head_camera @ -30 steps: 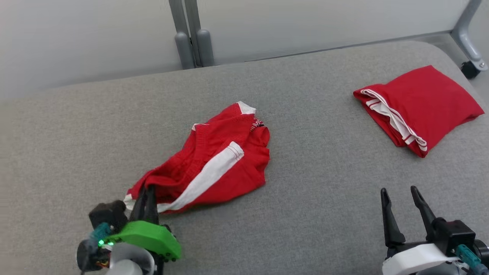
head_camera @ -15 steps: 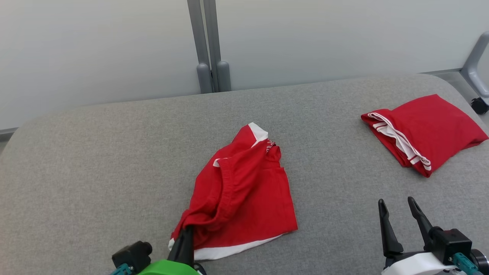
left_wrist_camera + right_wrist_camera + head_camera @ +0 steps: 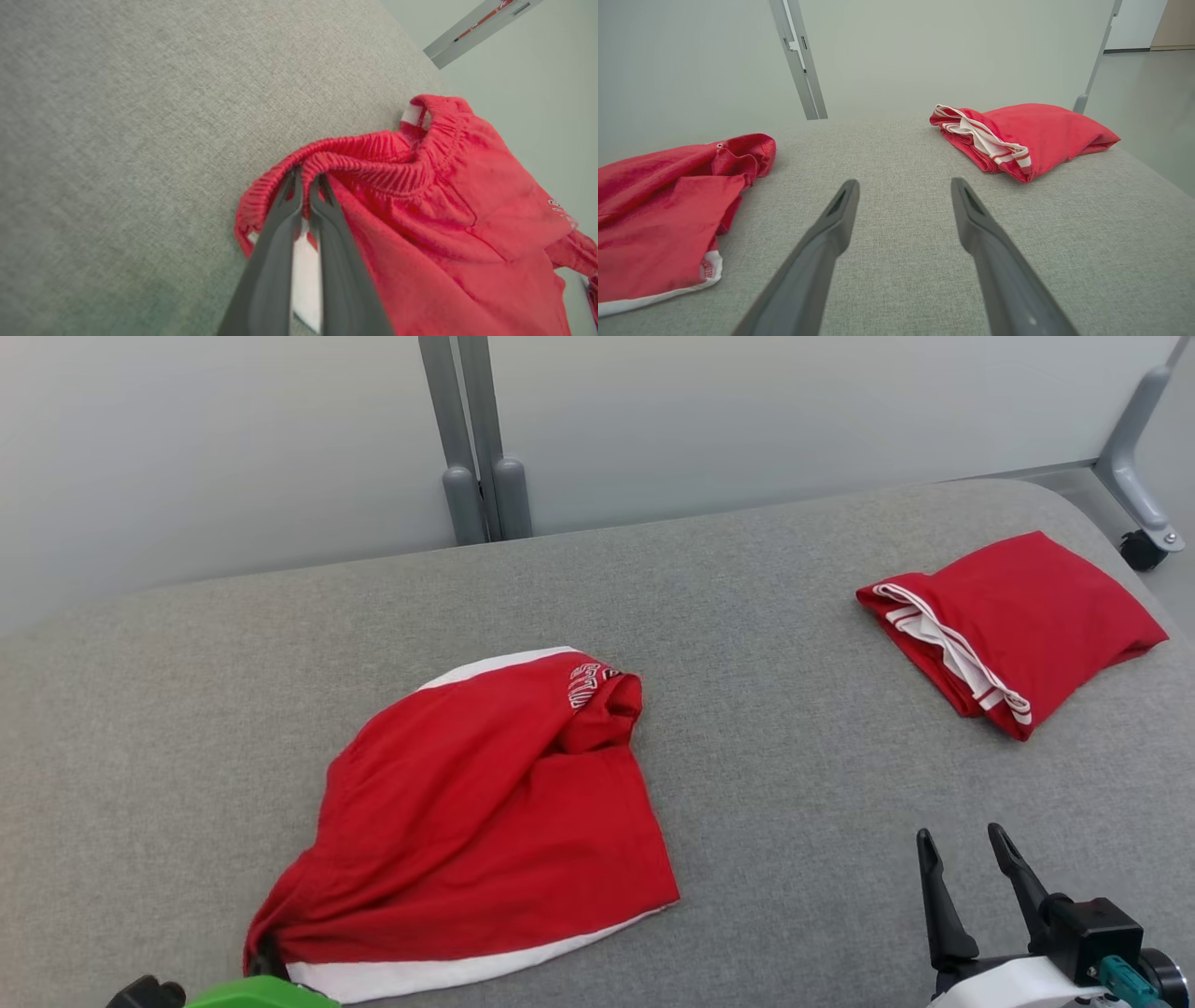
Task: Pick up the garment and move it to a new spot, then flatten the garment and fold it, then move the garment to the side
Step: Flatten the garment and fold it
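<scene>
Rising from the bottom centre of the frame, the left gripper's (image 3: 306, 179) two dark fingers pinch the gathered elastic waistband of the red fabric shorts (image 3: 448, 219) lying at right on grey woven upholstery (image 3: 140, 140).

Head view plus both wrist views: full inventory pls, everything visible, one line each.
loose garment: 1, red with white trim and white lettering, spread left of centre on the padded surface
folded garment: 1, red with white stripes, far right of the padded surface
padded surface: 1, grey fabric, under both garments
posts: 2, grey, upright side by side behind the far edge
frame leg: 1, grey with a black caster, far right corner on the floor
wall: 1, pale grey, behind everything
left gripper: 1, dark fingers, shut on the loose garment's elastic waistband at its near left corner
right gripper: 1, dark fingers, open, above bare surface at near right, holding nothing
</scene>
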Controlling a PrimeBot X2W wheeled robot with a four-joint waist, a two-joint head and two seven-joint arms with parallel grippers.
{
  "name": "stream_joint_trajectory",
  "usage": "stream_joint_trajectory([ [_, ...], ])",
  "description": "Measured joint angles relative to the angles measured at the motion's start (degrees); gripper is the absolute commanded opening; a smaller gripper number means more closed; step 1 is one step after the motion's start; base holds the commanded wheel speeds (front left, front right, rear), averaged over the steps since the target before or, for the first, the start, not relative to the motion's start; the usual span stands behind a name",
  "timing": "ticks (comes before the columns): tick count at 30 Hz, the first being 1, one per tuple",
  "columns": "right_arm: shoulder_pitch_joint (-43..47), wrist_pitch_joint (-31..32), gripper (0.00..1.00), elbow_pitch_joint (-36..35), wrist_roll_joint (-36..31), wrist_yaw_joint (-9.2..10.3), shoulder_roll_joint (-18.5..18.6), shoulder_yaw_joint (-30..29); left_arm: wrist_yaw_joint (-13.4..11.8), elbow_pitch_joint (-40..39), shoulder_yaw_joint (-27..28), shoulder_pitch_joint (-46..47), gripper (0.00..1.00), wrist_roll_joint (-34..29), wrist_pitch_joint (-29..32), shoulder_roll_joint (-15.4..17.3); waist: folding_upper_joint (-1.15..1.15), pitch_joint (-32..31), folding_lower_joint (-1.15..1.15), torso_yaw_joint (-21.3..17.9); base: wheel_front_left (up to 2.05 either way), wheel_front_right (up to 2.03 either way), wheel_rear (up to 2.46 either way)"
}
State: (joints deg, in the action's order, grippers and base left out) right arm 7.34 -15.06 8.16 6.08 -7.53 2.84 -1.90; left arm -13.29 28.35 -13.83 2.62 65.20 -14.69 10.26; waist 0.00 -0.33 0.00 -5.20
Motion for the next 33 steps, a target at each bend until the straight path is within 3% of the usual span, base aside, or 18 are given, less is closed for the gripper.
stream_joint_trajectory([
  [5,0.01,0.00,1.00,0.05,-0.09,0.00,0.00,-0.41,3.44,4.81,1.64,0.03,0.00,-0.44,-0.30,-1.80,0.00,0.67,0.00,-0.51,0.00,0.00,0.00],
  [7,0.02,0.00,1.00,0.04,-0.18,0.00,0.00,-0.70,4.60,5.20,2.19,0.02,0.56,-1.53,-0.34,-2.21,0.00,0.77,0.00,-0.27,0.00,0.00,0.00],
  [8,0.02,0.00,1.00,0.05,-0.23,0.00,0.00,-0.81,5.50,4.77,2.88,0.01,1.00,-2.94,-0.34,-2.26,0.00,0.82,0.00,-0.08,0.00,0.00,0.00],
  [11,0.02,0.00,1.00,0.01,-0.27,0.00,-0.02,-0.83,5.98,2.04,5.77,-0.62,1.00,-9.05,-0.32,-2.58,0.00,0.89,0.00,0.51,0.00,0.00,0.00],
  [15,-0.05,0.00,1.00,-0.21,-0.54,0.00,-0.02,-0.70,3.97,-5.69,11.52,-2.49,1.00,-21.70,-0.44,-3.26,0.00,1.01,0.00,1.32,0.00,0.00,0.00],
  [18,-0.43,0.00,1.00,-0.24,-0.68,0.00,0.00,-0.45,4.01,-10.06,11.24,-4.42,1.00,-28.10,-0.44,-4.92,0.00,1.15,0.00,1.39,0.00,0.00,0.00],
  [23,-0.90,0.00,1.00,-0.70,-0.78,0.00,0.00,0.51,7.94,-11.24,0.41,-3.03,1.00,-33.57,1.48,-6.35,0.00,1.93,0.00,0.76,0.00,0.00,0.00],
  [28,-3.63,0.01,1.00,-1.38,-0.75,0.00,0.00,1.72,11.34,-9.10,-11.46,6.00,1.00,-36.67,9.39,-7.26,0.00,4.39,0.00,-0.32,0.00,0.00,0.00],
  [33,-5.99,0.00,1.00,-1.51,0.41,0.00,-0.02,2.56,11.52,-3.32,-16.42,14.77,1.00,-37.41,14.55,-7.42,0.00,7.08,0.00,-2.58,0.00,0.00,0.00],
])
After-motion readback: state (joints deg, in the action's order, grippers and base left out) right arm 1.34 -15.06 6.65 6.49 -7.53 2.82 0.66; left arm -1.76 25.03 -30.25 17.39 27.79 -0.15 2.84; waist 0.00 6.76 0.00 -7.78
